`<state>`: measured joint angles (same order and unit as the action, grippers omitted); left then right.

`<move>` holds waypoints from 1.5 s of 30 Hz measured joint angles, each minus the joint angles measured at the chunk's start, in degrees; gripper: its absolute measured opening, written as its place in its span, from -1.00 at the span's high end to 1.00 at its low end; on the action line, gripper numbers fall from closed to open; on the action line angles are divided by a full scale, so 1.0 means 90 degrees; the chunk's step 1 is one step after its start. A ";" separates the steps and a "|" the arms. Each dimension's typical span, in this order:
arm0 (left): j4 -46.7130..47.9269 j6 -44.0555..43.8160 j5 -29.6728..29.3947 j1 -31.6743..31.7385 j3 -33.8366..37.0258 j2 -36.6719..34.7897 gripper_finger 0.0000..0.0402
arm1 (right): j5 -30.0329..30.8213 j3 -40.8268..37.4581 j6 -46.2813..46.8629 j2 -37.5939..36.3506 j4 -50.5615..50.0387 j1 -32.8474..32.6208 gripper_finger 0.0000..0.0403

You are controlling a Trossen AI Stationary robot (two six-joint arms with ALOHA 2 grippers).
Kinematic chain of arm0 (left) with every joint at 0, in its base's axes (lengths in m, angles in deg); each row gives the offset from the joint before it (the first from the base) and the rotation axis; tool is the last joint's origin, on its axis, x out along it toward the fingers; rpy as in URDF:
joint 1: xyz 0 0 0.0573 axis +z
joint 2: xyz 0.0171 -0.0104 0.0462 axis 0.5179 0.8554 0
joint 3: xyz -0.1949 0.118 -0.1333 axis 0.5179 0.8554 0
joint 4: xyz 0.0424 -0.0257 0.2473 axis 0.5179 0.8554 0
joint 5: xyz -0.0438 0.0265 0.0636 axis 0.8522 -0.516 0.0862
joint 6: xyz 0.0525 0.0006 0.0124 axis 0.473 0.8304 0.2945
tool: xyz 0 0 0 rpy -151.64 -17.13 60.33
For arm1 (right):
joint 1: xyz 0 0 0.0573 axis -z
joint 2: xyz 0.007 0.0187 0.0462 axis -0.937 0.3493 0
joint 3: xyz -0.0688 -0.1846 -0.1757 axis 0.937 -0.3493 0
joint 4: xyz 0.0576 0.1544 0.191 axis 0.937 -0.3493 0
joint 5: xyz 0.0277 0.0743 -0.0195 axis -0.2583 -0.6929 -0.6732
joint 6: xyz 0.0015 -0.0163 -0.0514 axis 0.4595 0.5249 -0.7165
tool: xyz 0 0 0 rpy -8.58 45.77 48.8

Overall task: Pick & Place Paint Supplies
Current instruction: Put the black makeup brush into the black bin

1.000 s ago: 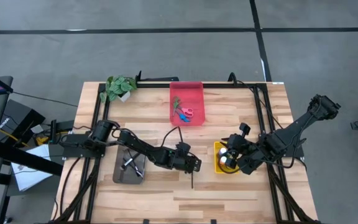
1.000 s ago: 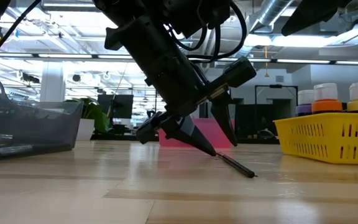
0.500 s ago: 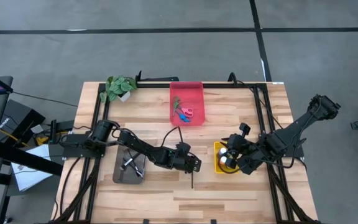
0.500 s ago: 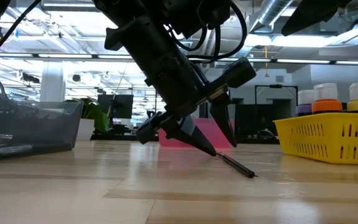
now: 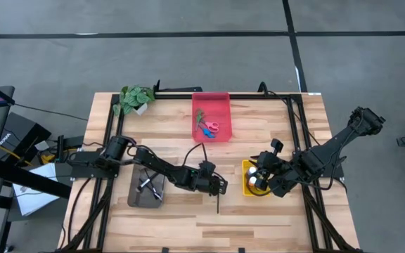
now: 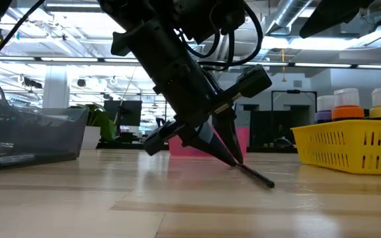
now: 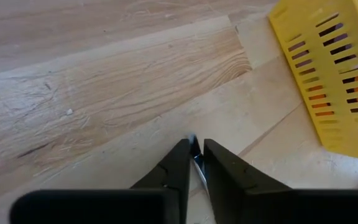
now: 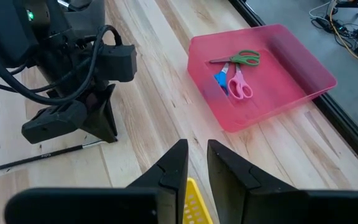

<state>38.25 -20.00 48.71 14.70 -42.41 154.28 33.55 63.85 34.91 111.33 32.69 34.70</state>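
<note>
A thin dark brush (image 5: 217, 202) lies on the wooden table to the left of the yellow tray (image 5: 247, 166). My left gripper (image 5: 216, 188) stands over the brush's far end, shut on it. In the low view the brush (image 6: 255, 176) runs out from the fingers toward the camera. My right gripper (image 5: 260, 180) hangs slightly open above the yellow tray, which holds paint bottles (image 6: 347, 103). Pink, green and blue scissors (image 8: 235, 73) lie in the red tray (image 8: 291, 56). Other brushes (image 5: 147, 184) rest in the grey tray. My left gripper pinches the brush near its far end (image 7: 197, 163) between the two fingertips. The fingers (image 6: 210, 139) come from above, slanting down from the table's left, and lie across the shaft. The brush's free end (image 6: 270, 186) rests on the table.
A small potted plant (image 5: 136, 98) stands at the far left corner. The grey tray (image 5: 133, 198) sits under the left arm. The red tray (image 5: 211, 105) is at the far middle. Bare wood spreads along the near edge (image 5: 223, 228).
My left gripper has shut: its two fingers stood apart on either side of the brush's end half a second ago and now meet on it. The brush has stayed on the table.
</note>
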 joint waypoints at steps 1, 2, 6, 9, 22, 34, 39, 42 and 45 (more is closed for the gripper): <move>0.0000 0.0000 -0.0002 0.0000 0.0000 0.0000 0.83 | -0.0002 0.0000 0.0000 0.0000 0.0000 0.0000 0.72; -0.0004 0.0000 -0.0008 -0.0002 0.0000 0.0003 0.87 | -0.0002 0.0000 -0.0001 0.0000 0.0000 0.0000 0.72; -0.0032 0.0020 -0.0039 -0.0012 -0.0002 0.0003 0.98 | -0.0005 0.0000 -0.0002 0.0000 -0.0002 -0.0014 0.72; -0.0029 0.0118 -0.0043 -0.0015 -0.0002 0.0004 0.98 | -0.0002 0.0000 -0.0004 0.0000 -0.0005 -0.0073 0.72; 0.0019 0.0655 -0.0107 -0.0012 -0.0007 0.0003 1.00 | 0.0002 0.0000 -0.0012 0.0000 -0.0010 -0.0170 0.72; 0.0105 0.2158 -0.0090 -0.0002 0.0010 -0.0221 1.00 | 0.0019 0.0000 -0.0012 -0.0002 -0.0065 -0.0169 0.72; 0.0124 0.2922 0.0081 0.0034 0.0007 -0.0223 1.00 | 0.0022 0.0000 -0.0012 -0.0002 -0.0063 -0.0168 0.72; 0.0192 0.3348 0.0316 0.0074 0.0007 -0.0229 1.00 | 0.0022 0.0000 -0.0012 -0.0002 -0.0078 -0.0168 0.72; 0.0302 0.3670 0.0556 0.0141 -0.0007 -0.0255 1.00 | 0.0022 0.0000 -0.0010 -0.0002 -0.0124 -0.0168 0.72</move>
<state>40.97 13.03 53.71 15.97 -42.48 151.98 33.74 63.85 34.82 111.31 31.57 33.19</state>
